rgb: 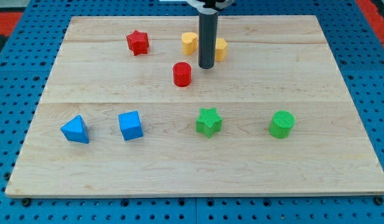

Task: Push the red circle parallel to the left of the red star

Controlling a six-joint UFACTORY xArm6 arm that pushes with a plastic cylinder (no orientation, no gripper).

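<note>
The red circle [182, 74] stands on the wooden board a little above the middle. The red star [137, 42] lies up and to the view's left of it, near the board's top. My tip [206, 66] is just to the view's right of the red circle and slightly above it, with a small gap between them. The rod stands between two yellow blocks.
A yellow heart [190, 43] and a yellow block [220, 48] flank the rod near the top. A blue triangle [75, 129], a blue cube [130, 125], a green star [208, 121] and a green circle [282, 124] form a row lower down. The wooden board [316, 81] lies on a blue pegboard.
</note>
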